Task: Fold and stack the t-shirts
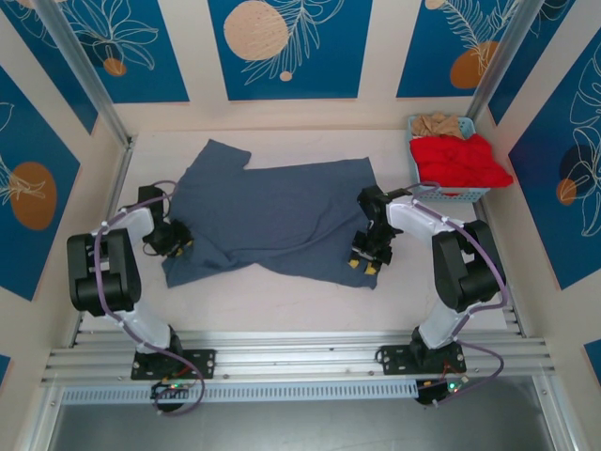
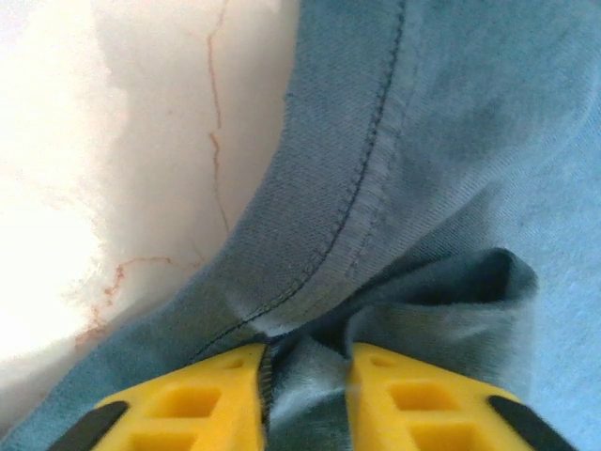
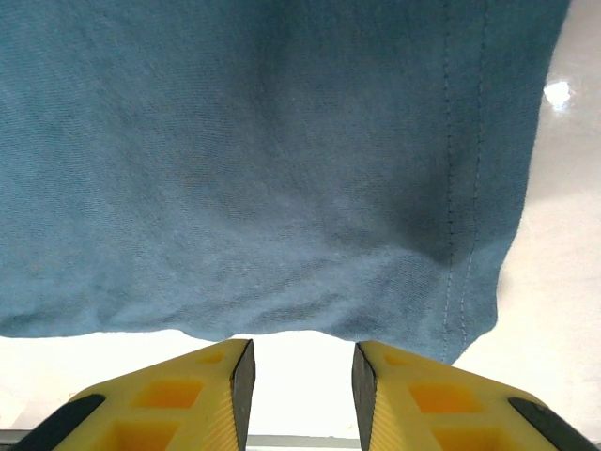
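From above, the slate-blue t-shirt (image 1: 272, 221) is lying flat, long axis running left to right, with the left gripper (image 1: 174, 240) at its left edge and the right gripper (image 1: 364, 265) at its near-right corner. In the left wrist view, the fingers (image 2: 188, 404) are closing on bunched cloth by the collar. In the right wrist view, the fingers (image 3: 188, 395) are standing apart and empty, the hem just ahead.

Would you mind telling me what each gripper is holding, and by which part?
The left gripper holds nothing yet, but is closing on the slate-blue t-shirt at a bunched fold by its stitched collar; the right gripper holds nothing.
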